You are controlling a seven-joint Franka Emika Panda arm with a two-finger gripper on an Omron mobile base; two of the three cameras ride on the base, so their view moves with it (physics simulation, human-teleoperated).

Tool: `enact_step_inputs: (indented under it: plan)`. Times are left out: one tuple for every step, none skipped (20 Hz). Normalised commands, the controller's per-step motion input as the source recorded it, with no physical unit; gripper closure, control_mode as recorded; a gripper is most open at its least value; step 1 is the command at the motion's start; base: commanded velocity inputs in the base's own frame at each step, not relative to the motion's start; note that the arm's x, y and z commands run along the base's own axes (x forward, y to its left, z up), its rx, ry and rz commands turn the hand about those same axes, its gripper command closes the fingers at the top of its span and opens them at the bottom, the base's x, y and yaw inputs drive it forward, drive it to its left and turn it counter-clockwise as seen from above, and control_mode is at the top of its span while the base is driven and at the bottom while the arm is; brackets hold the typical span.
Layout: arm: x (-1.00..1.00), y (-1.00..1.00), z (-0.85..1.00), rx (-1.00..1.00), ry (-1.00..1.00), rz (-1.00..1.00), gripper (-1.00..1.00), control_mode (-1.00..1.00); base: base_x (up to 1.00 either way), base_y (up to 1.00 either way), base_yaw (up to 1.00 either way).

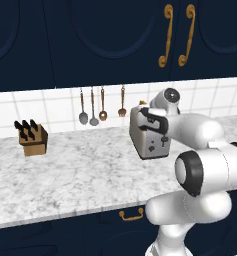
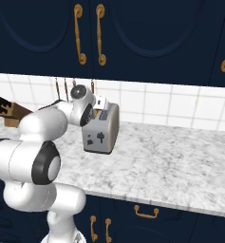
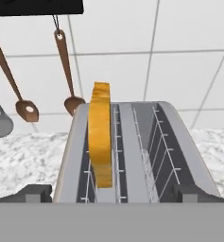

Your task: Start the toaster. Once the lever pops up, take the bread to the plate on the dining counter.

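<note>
While pincer [image 3: 111, 193] gapes wide | golden-crusted bread [image 3: 100, 137] upright in boxy toaster [image 3: 132, 156]

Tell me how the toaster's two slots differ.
In the hand view, the left slot of the toaster holds the bread, standing on edge and rising above the rim; the right slot shows only bare wire guides. Both run parallel, lined with the same wire racks.

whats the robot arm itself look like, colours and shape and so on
The arm is built of glossy white, rounded, bulbous segments joined by dark charcoal joint rings, with one round dark-rimmed cap facing the left base camera. Near the wrist sits a small grey circular disc. The gripper has two small dark grey, blocky finger tips. No cables or lettering are visible.
</note>
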Motion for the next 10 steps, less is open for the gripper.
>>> enact_step_inputs:
  plan:
    - [0.12,0.02,-0.05,0.0,0.03,0.0,-1.0,-1.0,0.0,0.0,0.0]
    - [0.16,0.01,-0.06,0.0,0.04,0.0,-1.0,-1.0,0.0,0.0,0.0]
    - [0.13,0.04,-0.04,0.0,0.04,0.0,-1.0,-1.0,0.0,0.0,0.0]
    - [0.09,0.03,-0.02,0.0,0.01,0.0,-1.0,-1.0,0.0,0.0,0.0]
    - [0.11,0.11,-0.01,0.0,0.0,0.0,-1.0,-1.0,0.0,0.0,0.0]
    - [0.11,0.09,0.0,0.0,0.0,0.0,-1.0,-1.0,0.0,0.0,0.0]
    - [0.12,0.06,0.0,0.0,0.0,0.0,-1.0,-1.0,0.0,0.0,0.0]
    - [0.14,0.06,-0.04,0.0,0.0,0.0,-1.0,-1.0,0.0,0.0,0.0]
    - [0.14,0.07,-0.09,0.0,0.0,0.0,-1.0,-1.0,0.0,0.0,0.0]
    - [0.13,0.09,-0.11,0.0,0.0,0.0,-1.0,-1.0,0.0,0.0,0.0]
